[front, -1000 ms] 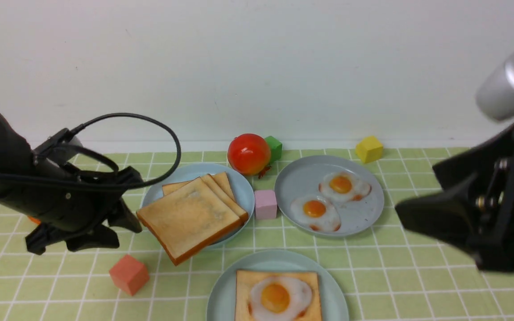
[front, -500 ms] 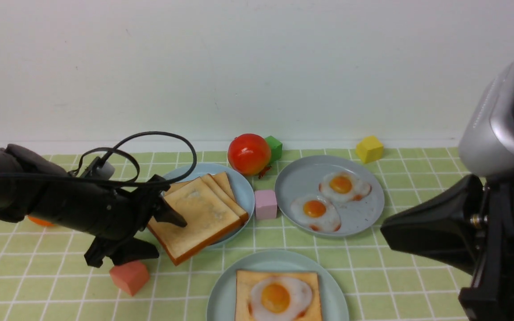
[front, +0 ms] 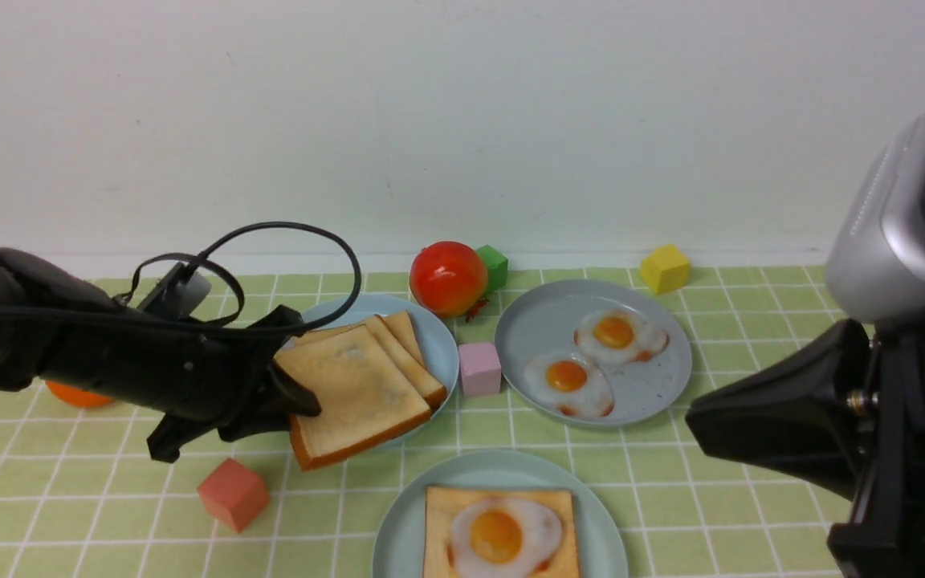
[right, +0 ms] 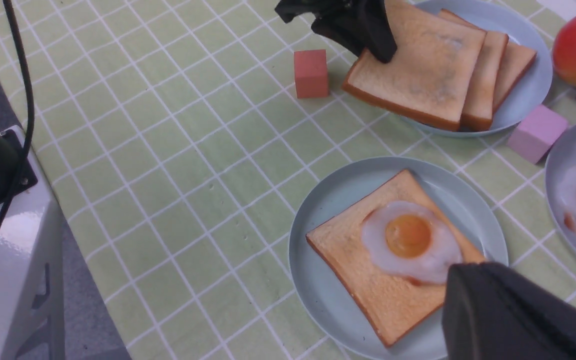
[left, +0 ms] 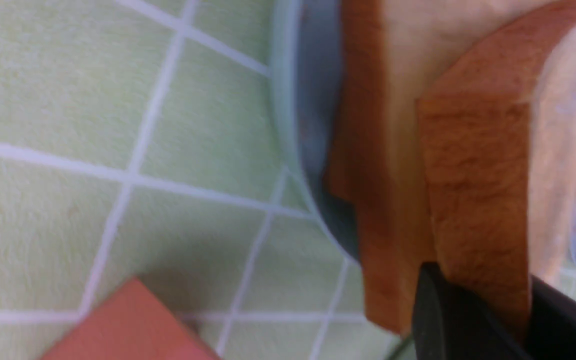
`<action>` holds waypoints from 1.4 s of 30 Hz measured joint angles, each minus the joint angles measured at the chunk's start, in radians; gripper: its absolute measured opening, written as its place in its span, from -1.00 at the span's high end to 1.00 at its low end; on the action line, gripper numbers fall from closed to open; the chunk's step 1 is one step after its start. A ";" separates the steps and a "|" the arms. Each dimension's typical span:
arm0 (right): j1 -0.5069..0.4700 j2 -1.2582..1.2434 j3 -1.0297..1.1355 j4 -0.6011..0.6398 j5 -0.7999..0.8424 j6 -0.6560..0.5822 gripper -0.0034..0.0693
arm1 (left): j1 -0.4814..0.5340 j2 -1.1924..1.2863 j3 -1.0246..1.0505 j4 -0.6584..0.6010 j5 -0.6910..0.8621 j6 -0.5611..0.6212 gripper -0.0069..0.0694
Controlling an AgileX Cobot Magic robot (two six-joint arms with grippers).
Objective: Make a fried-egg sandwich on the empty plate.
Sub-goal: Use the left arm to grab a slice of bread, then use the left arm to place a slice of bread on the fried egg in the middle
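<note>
My left gripper (front: 295,395) is shut on the near-left edge of the top toast slice (front: 362,393), which lies tilted over the stack on the blue plate (front: 440,347). The left wrist view shows the black fingers (left: 438,310) clamped on that slice's brown crust (left: 473,200). On the mint plate (front: 402,526) at the front lies one toast slice (front: 440,514) with a fried egg (front: 503,536) on top. My right gripper (right: 478,267) is shut on nothing and hovers above that plate's (right: 318,295) right rim, beside the egg (right: 410,240).
A grey plate (front: 655,385) holds two more fried eggs. Behind stand a red tomato (front: 446,277), a green cube (front: 495,263) and a yellow cube (front: 663,267). A pink cube (front: 478,368) sits between the plates, a salmon cube (front: 231,494) front left, an orange object (front: 77,396) under my left arm.
My left gripper swung right to the toast stack and closed on the top slice, which has shifted and tipped a little. The right arm drew back with its jaws closing, then held still.
</note>
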 joint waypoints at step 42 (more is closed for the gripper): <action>0.000 -0.048 0.001 -0.286 0.052 0.400 0.83 | -0.387 -0.066 0.145 0.099 -0.085 -0.047 -0.38</action>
